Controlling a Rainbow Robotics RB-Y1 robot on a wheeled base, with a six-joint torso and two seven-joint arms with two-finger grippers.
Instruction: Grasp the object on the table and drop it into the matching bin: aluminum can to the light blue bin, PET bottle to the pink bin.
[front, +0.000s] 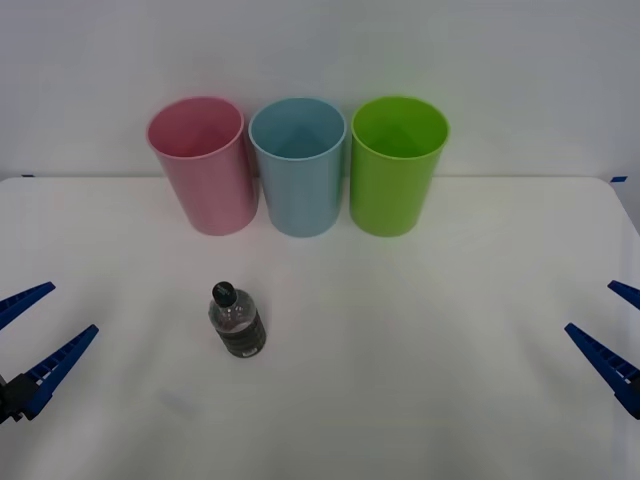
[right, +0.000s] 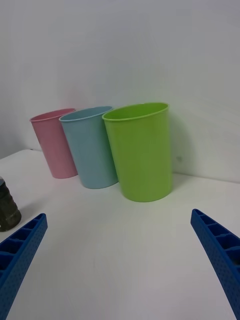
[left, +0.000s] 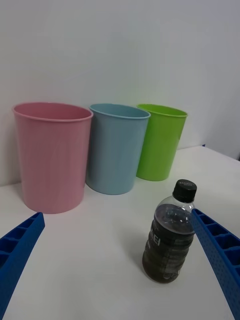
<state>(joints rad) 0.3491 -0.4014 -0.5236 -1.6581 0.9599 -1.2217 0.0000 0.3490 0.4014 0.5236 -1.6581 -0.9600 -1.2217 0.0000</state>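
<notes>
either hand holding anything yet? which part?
Nothing held. Left hand and right hand are open at the table edges; the PET bottle stands upright, untouched, before the pink bin.

Three bins (front: 298, 165), one bottle (front: 237, 321), seemingly upright.

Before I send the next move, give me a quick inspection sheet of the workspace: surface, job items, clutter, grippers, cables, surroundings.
Surface: white table, flat, bare around the items.
Job items: PET bottle upright, black cap on, nearer the robot's left; pink bin, light blue bin upright in a row at the far edge.
Clutter: green bin beside the light blue bin.
Grippers: left gripper open, holding nothing, at the table's left edge; right gripper open, holding nothing, at the right edge.
Cables: nothing seen.
Surroundings: plain white wall behind the bins.
</notes>
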